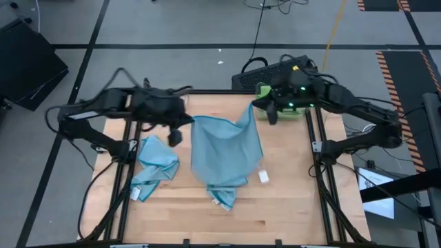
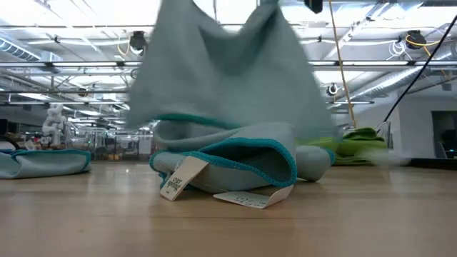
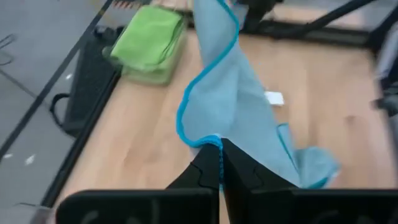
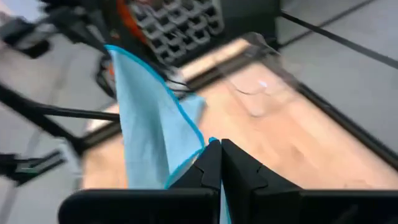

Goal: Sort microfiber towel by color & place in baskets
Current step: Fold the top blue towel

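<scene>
I am holding a large light-blue towel (image 1: 224,155) stretched between my 2 grippers, above the middle of the wooden surface (image 1: 289,200). My left gripper (image 3: 219,163) is pinching 1 teal-edged corner with its fingers pressed together, sitting left of centre in the high view. My right gripper (image 4: 220,160) is pinching the other corner the same way, up toward the upper right of the high view. A 2nd light-blue towel is lying bunched on the surface below the one I am holding, with a white tag (image 2: 176,178) sticking out at the bottom centre of the low view.

A 3rd light-blue towel (image 1: 153,165) is lying crumpled on the surface toward the left of the high view, well apart from the one I am holding. A folded green towel (image 3: 146,38) is resting in a clear basket (image 3: 149,74) at the upper right corner of the surface in the high view, just beside my right gripper. Another clear basket (image 4: 258,87) is showing in the right wrist view near the surface's edge. A dark case (image 1: 265,74) is standing just beyond the surface, behind the green towel. A small white label (image 1: 264,176) is lying on the surface beside the hanging towel.
</scene>
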You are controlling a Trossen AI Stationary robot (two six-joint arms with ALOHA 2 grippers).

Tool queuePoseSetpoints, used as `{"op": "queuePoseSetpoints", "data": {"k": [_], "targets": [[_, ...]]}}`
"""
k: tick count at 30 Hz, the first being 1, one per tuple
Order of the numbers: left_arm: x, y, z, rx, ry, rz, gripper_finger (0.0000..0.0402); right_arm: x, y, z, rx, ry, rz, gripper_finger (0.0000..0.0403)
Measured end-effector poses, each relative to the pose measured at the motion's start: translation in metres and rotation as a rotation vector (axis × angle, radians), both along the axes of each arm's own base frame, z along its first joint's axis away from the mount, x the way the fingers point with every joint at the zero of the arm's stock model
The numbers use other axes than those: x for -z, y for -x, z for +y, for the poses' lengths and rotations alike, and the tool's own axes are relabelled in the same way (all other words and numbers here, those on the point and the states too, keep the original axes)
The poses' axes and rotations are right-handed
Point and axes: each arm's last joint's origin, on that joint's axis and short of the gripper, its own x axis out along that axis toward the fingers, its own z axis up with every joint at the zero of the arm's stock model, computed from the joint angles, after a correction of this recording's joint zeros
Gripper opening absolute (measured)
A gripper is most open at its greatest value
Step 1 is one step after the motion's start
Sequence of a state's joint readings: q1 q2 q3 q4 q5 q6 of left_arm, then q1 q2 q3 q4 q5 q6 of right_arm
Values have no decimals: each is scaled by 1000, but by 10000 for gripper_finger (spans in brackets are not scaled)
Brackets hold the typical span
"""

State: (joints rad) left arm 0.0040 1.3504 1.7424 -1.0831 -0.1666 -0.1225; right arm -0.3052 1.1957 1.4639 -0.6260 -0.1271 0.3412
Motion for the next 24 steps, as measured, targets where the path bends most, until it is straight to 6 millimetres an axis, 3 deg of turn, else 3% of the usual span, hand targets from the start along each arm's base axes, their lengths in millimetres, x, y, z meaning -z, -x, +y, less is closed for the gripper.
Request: {"op": "queuePoseSetpoints", "data": {"k": [12, 24], "targets": [[64, -56, 53, -127, -175, 405, 7, 60, -35, -67, 110, 33, 310, 0], [134, -101, 112, -83, -72, 603, 5, 121, -56, -123, 107, 21, 490, 0]]}}
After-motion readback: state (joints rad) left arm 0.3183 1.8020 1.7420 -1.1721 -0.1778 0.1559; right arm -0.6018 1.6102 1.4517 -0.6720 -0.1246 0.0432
